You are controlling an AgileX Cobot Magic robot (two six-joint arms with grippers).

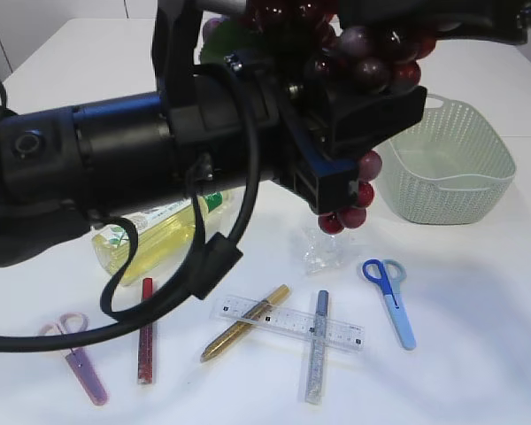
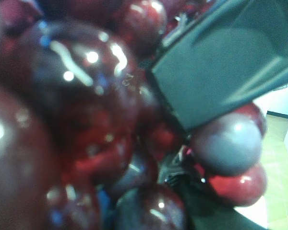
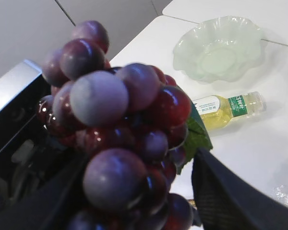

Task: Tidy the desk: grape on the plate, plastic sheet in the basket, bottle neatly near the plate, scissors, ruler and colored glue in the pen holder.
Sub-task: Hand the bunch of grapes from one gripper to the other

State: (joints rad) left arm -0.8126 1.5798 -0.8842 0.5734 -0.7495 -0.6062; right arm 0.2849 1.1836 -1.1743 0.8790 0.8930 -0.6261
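The white bench (image 1: 478, 354) carries everything, and the left arm (image 1: 115, 150) crosses most of the exterior view, dark and bulky, with a black cable looping below it. The left hand (image 1: 336, 142) is clamped on the grape (image 1: 372, 53) bunch, which hangs in the air well above the bench — dark red berries show above and below the fingers, and the left wrist view is filled with them, blurred and very close. The right hand (image 3: 134, 211) sits under the same bunch in its wrist view, fingers (image 3: 230, 191) spread to either side of the berries; whether they touch the fruit cannot be told.

On the right stands the pale green basket (image 1: 451, 168). The plate (image 3: 218, 48), a scalloped pale green dish, shows in the right wrist view at the far side of the bench, with the bottle (image 3: 228, 108) of yellow liquid lying on its side near it. The crumpled plastic sheet (image 1: 323, 252) lies under the hanging grapes.

Nearer the front lies the clear ruler (image 1: 292, 323), with a gold glue stick (image 1: 243, 323) and a silver glue stick (image 1: 317, 345) crossing it. A red glue stick (image 1: 146, 332) lies to the left — apart from the ruler. Blue scissors (image 1: 391, 297) lie to the right, pink scissors (image 1: 80, 354) at the far left.
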